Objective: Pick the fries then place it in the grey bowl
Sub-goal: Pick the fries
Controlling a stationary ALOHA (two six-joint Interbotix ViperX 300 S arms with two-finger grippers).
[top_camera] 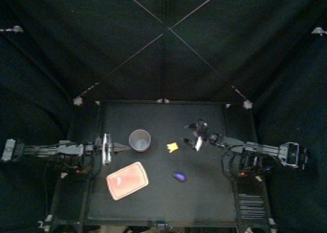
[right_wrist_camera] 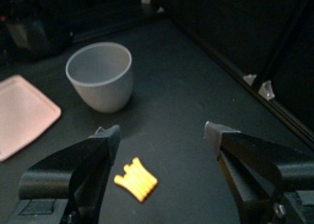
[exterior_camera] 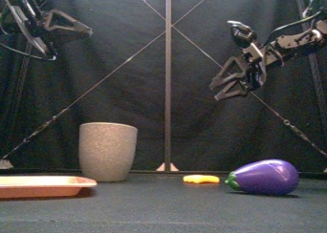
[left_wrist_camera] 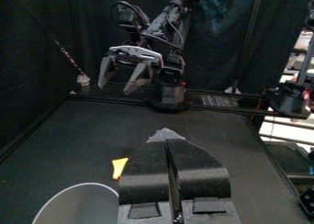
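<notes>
Cup [exterior_camera: 107,151]: grey, upright, standing left of mid-table. The right wrist view looks into its mouth and shows only the pale inner wall.

Tray [exterior_camera: 45,186]: pink, flat, in front of the cup on the near left of the table. Its top shows as bare pink.

Fries [top_camera: 173,146]: small yellow piece lying on the table outside the cup, near its right side and not touching it. In the front view they sit low between the cup and the eggplant [exterior_camera: 265,176]. The eggplant is purple with a green cap. It lies on its side, nearer the front edge and right of the tray.

Right gripper [right_wrist_camera: 162,131]: comes in from the right and hangs high over the table, right of the fries and a little behind them. The wrist pitches down toward the middle. Jaws spread wide with nothing between them. From its wrist camera the fries show on the table below, in the gap between the two jaws, and the cup and a corner of the tray lie beyond.

Left gripper [left_wrist_camera: 168,140]: held up at the left side of the table, near the cup and pointing across toward the right arm. Jaws pressed together to a thin slit, gripping nothing. The cup rim sits just under it, and the fries lie on the table just beyond.
</notes>
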